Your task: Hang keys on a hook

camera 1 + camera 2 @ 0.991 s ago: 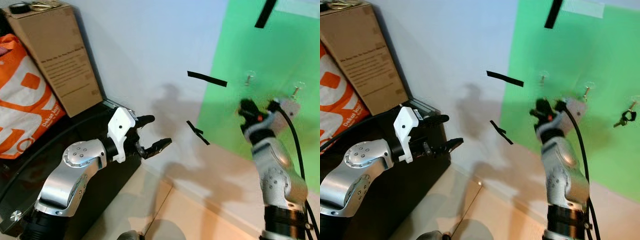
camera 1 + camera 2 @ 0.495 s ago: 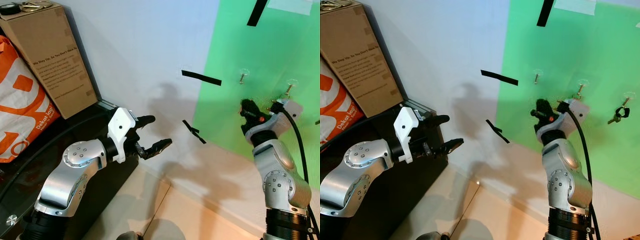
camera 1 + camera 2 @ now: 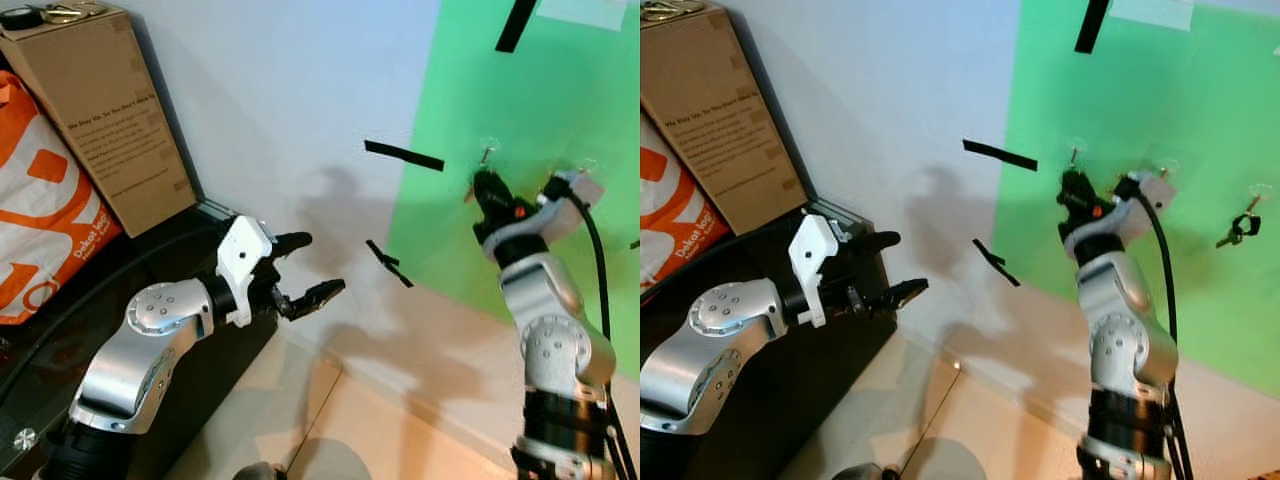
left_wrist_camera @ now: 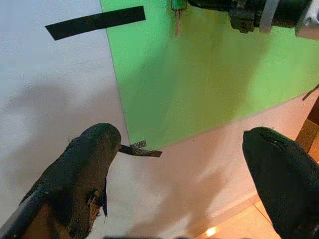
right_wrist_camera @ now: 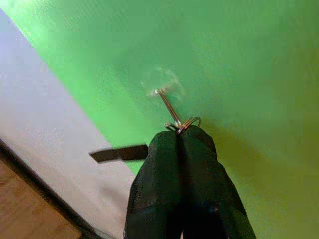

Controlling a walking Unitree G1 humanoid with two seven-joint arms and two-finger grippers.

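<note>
On the green sheet a small metal hook sticks out from a clear round base. My right gripper is shut on a thin key ring, and the ring sits at the outer tip of that hook. In the eye views the right gripper is raised just below the same hook; a key's coppery blade shows just left of its fingers. My left gripper hangs open in front of the white wall, far left of the hooks, with nothing between its fingers.
A second hook and a third hook carrying dark keys lie to the right on the green sheet. Black tape strips mark the wall. A cardboard box and an orange bag stand on a dark cabinet at left.
My right gripper has risen up the green sheet to the leftmost hook, bringing the key ring to its tip. The left arm has stayed put.
</note>
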